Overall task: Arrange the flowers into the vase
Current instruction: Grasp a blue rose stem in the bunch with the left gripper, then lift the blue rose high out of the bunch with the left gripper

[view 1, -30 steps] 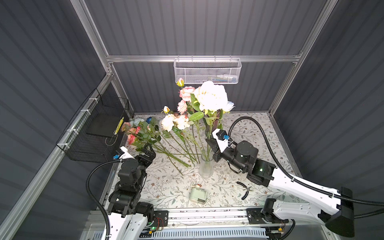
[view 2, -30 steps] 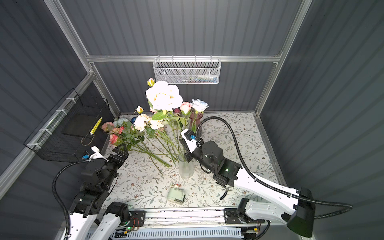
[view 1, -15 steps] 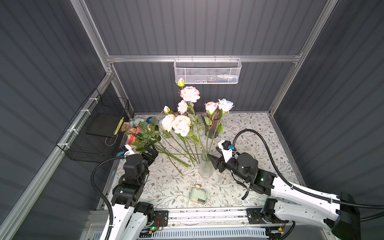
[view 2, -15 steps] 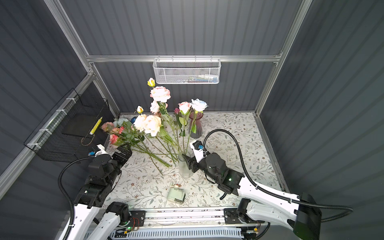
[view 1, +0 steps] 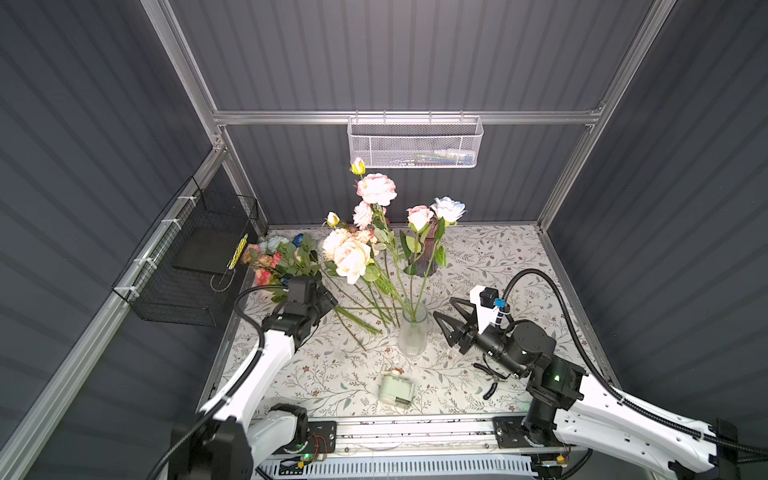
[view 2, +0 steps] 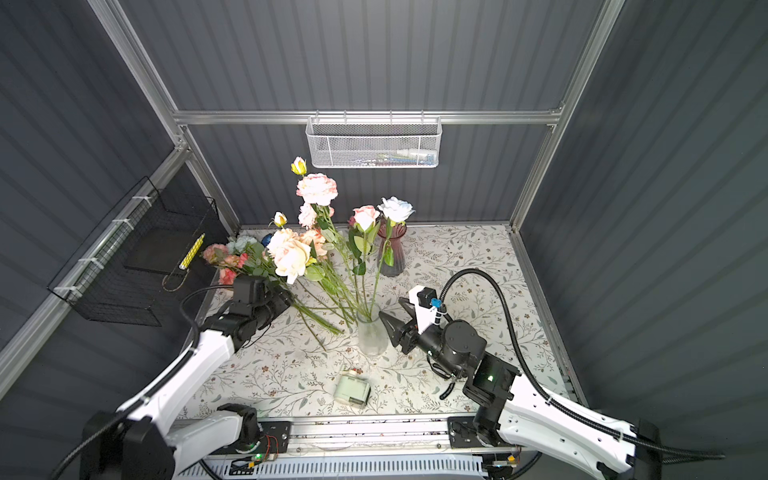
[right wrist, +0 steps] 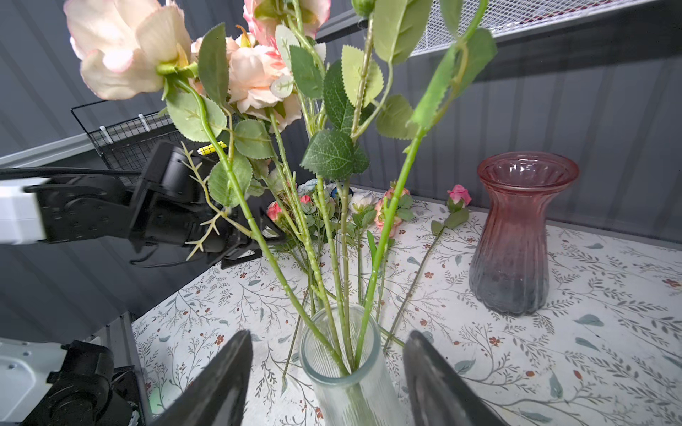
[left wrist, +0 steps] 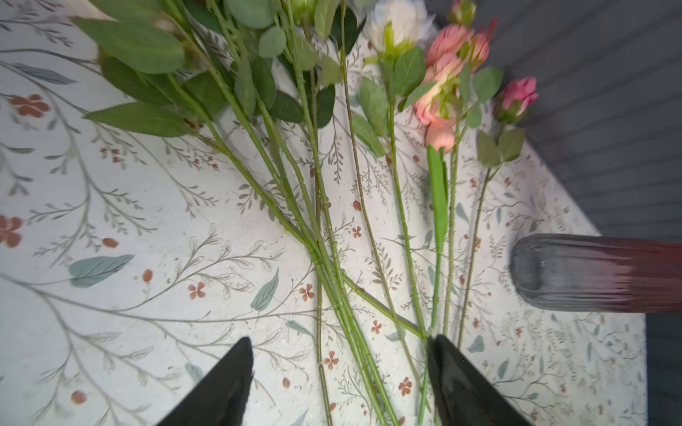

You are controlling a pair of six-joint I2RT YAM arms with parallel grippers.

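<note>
From where I am standing, the job is looking partly done. The clear vase (view 1: pixel 412 334) is standing upright near the middle of the desk (view 1: pixel 519 266). Several flowers are already sitting in it: a big peach peony (view 1: pixel 351 257), a pink peony (view 1: pixel 376 189) rising higher, a pink rose (view 1: pixel 419 217) and a pale blue rose (view 1: pixel 448 209). Their stems are fanning out of the neck and leaning toward the back wall and the left arm's side.

The rest is waiting. A heap of loose flowers (view 1: pixel 278 257) is lying flat on the desk on the left arm's side of the clear vase. The heads are pointing away from it and the cut ends are reaching close to its foot. I am making out pink and pale heads and a deep blue rose (view 1: pixel 297 240) among them, but I cannot count the stems exactly.

The left gripper (left wrist: pixel 339 345) is hovering low over those stems. Its jaws are spread with a bundle of stems running between them, and nothing is being pinched as far as I can see. The right gripper (view 1: pixel 444 307) is sitting just beside the clear vase on the opposite side. Its jaws are also spread and empty, flanking the neck in the wrist view without touching it.

A purple vase (view 1: pixel 424 259) is standing behind the clear vase, looking empty.

I am judging that more stems are lying loose than are standing in the clear vase, so the larger share of the arranging is still to come, beginning with a pick from the heap.
</note>
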